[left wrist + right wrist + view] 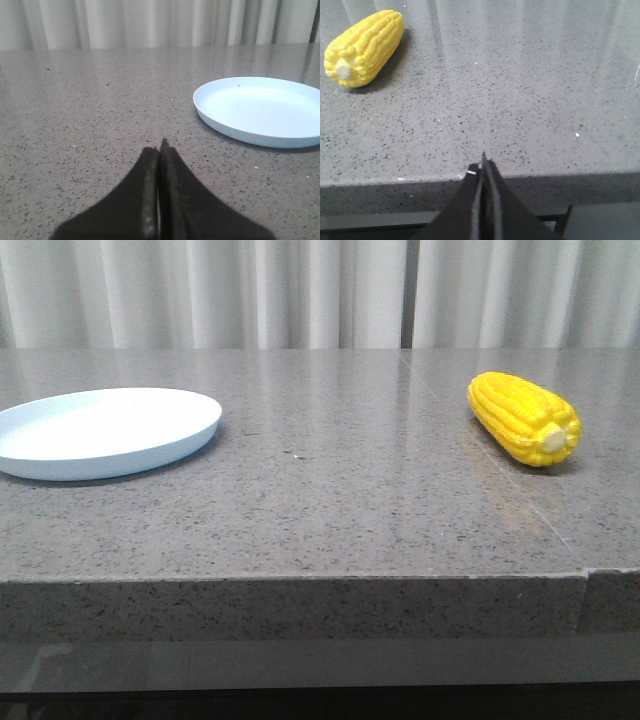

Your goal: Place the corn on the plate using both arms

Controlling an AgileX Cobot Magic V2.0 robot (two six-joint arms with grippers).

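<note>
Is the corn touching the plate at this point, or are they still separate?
Apart. The front view shows the corn lying on the table's right side and the plate on the left, with a wide stretch of bare grey table between them.

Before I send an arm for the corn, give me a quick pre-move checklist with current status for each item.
1. Corn free to grasp: ok. It lies on its side on the table, on the robot's right, nothing touching it.
2. Plate ready to receive: ok. It sits flat on the robot's left with nothing in it.
3. Right hand open for the grasp: not ok. Its fingers are shut together, holding nothing.
4. Left hand open: not ok. Also shut, holding nothing.
5. Right hand lined up on the corn: not ok. It hangs back at the table's near edge, apart from the corn.
6. Path between corn and plate: ok. Only bare tabletop shows there.
</note>
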